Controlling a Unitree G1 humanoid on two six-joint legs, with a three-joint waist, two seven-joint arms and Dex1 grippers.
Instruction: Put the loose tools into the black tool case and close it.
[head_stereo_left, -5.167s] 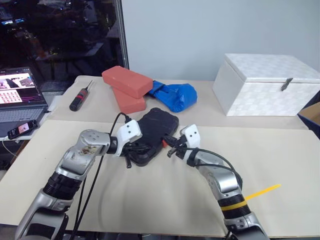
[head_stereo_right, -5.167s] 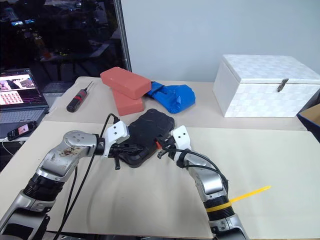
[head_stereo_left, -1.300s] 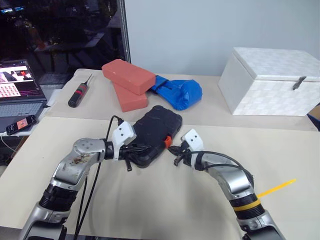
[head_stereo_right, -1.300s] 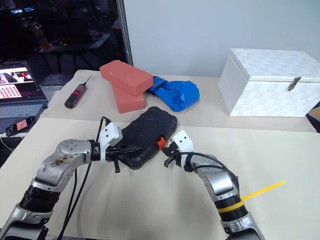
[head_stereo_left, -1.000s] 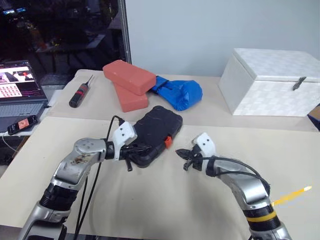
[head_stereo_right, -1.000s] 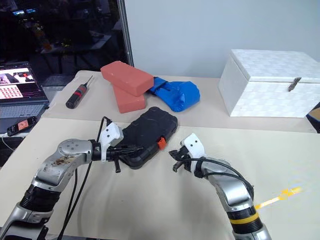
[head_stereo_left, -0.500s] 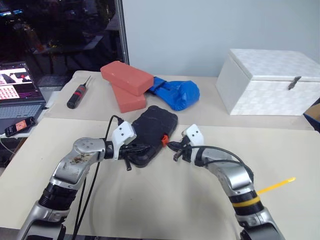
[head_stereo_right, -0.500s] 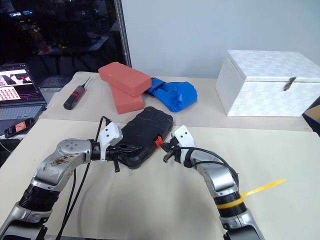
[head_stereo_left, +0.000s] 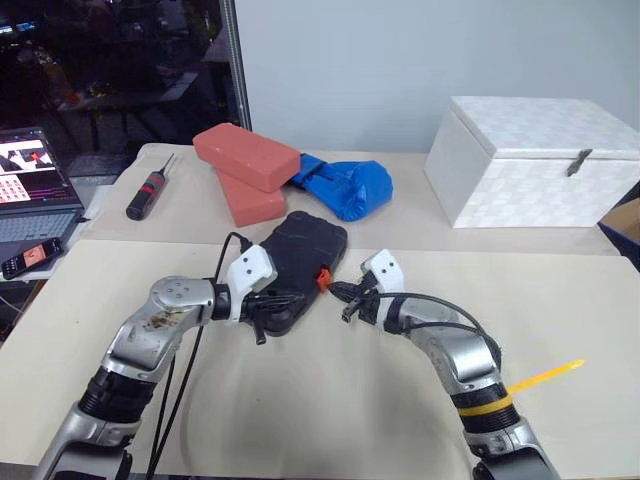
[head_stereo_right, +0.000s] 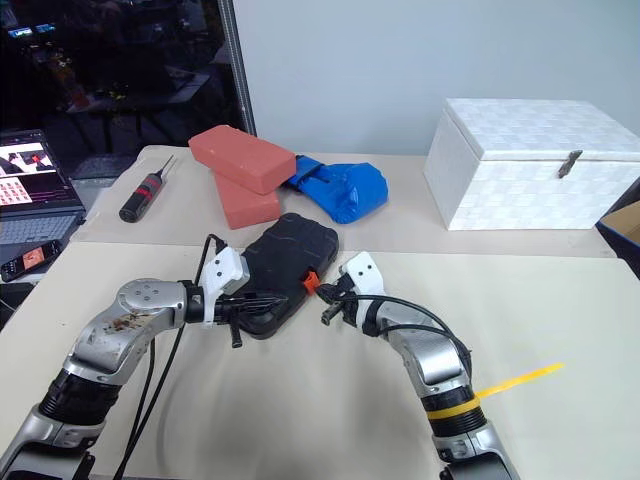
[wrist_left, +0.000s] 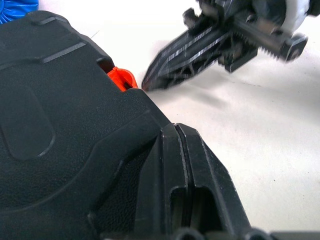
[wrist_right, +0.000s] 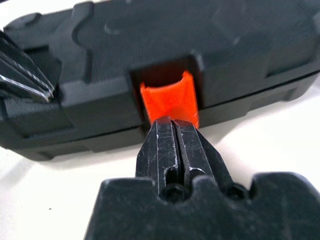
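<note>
Far left, beyond the table edge: we note a laptop (head_stereo_left: 35, 190) with its screen lit and a phone (head_stereo_left: 22, 266) lying in front of it. On the rear table, a black tool with a red band (head_stereo_left: 146, 194) lies by itself, near the two stacked red bricks (head_stereo_left: 245, 172).

Our left gripper (head_stereo_left: 268, 303) rests against the near left end of the black tool case (head_stereo_left: 300, 255), fingers pressed together, holding nothing; in the left wrist view the case's lid fills the near field. The case lies closed and flat on the front table, at the middle, angled with its far end toward the bricks. Its orange latch (wrist_right: 170, 102) sits in a notch on the side facing our right arm.

Behind the case, a crumpled blue item (head_stereo_left: 345, 186) touches the bricks.

Our right gripper (head_stereo_left: 337, 292) has its fingers pressed together with nothing between them, the tip right at the orange latch; the right wrist view shows the tip touching the latch's lower edge.

Further right: a white box (head_stereo_left: 535, 162) with a metal clasp, lid down, on the rear table. The loose end of the yellow tie around our right arm sticks out over the front table, well apart from the case.
</note>
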